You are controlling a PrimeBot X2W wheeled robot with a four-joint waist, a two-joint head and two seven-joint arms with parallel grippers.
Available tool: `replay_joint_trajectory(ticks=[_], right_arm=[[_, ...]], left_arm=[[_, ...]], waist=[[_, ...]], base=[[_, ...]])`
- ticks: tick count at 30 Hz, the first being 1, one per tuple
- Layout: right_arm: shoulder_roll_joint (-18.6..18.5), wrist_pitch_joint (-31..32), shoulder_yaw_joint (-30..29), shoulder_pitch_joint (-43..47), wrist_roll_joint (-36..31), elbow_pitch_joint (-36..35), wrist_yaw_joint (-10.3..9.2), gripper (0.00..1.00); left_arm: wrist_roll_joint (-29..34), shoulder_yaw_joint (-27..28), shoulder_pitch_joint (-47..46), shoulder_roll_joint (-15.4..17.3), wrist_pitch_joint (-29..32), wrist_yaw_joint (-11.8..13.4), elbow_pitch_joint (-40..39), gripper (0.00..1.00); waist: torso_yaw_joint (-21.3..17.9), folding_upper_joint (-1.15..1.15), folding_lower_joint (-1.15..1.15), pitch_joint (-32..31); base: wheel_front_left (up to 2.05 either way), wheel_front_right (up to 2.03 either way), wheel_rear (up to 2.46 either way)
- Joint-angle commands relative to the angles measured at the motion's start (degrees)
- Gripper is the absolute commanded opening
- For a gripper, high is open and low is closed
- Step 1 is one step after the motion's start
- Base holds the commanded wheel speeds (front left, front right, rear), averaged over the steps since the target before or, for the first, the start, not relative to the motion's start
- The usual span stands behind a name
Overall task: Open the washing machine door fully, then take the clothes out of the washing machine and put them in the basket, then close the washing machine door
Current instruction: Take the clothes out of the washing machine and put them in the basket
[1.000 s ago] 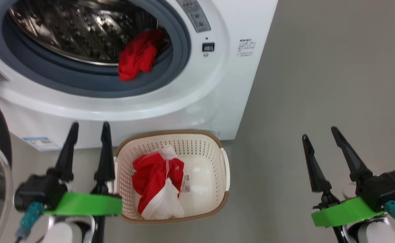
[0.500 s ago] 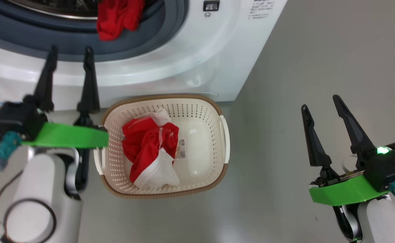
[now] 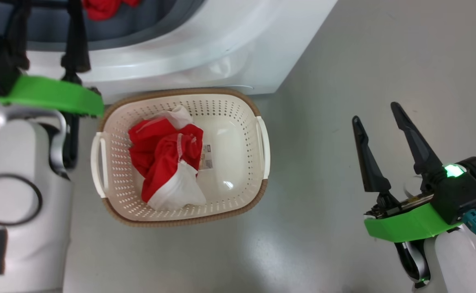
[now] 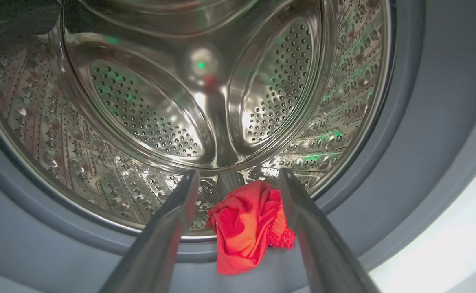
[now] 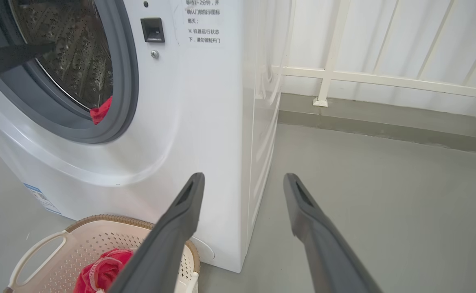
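The washing machine [image 3: 205, 53] stands open, its door out of view. One red garment of the clothes [image 4: 246, 224] lies on the grey gasket [image 4: 425, 122] at the lip of the steel drum [image 4: 160, 101]. My left gripper [image 4: 238, 173] is open and points into the opening, its fingers either side of that garment and short of it. More red and white clothes [image 3: 160, 158] lie in the basket [image 3: 180, 223] on the floor before the machine. My right gripper [image 3: 375, 113] hangs open and empty over the floor, right of the basket.
A white railing [image 5: 376, 79] and a low kerb run behind the machine's right side. Grey floor [image 3: 343, 61] spreads to the right of the machine and the basket. My left forearm [image 3: 22, 203] stands close beside the basket's left handle.
The head view has tipped down, so the machine has slid up the picture. My left gripper has gone forward from beside the basket to the drum opening. The right gripper has moved down and a little sideways.
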Motion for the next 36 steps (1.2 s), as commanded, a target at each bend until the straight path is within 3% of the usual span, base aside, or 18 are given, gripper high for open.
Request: replay_joint_trajectory(ticks=[1,13,28,36], right_arm=[[-0.2,-0.4,1.4,-0.7,-0.1,-1.4,0.26,1.00],[-0.2,-0.4,2.1,-2.6,0.4,-1.2,0.26,1.00],[-0.2,-0.4,3.5,-4.9,1.0,-0.3,0.26,1.00],[-0.2,-0.4,3.8,-5.1,1.2,-0.1,0.26,1.00]], left_arm=[[0.5,1.4,-0.9,2.5,-0.3,-0.5,-0.8,1.00],[-1.3,-0.2,-13.5,5.3,1.6,-2.7,11.2,1.00],[-20.1,-8.3,-23.1,7.7,21.2,-3.6,17.7,1.00],[-19.8,-12.4,-24.2,10.7,24.6,-3.6,20.9,1.00]], waist=[[-0.6,0.00,0.00,0.7],[-1.9,0.00,0.00,4.2],[-3.3,0.00,0.00,6.5],[-4.0,0.00,0.00,6.8]], base=[[0.00,0.00,0.00],[0.00,0.00,0.00],[0.00,0.00,0.00],[0.00,0.00,0.00]])
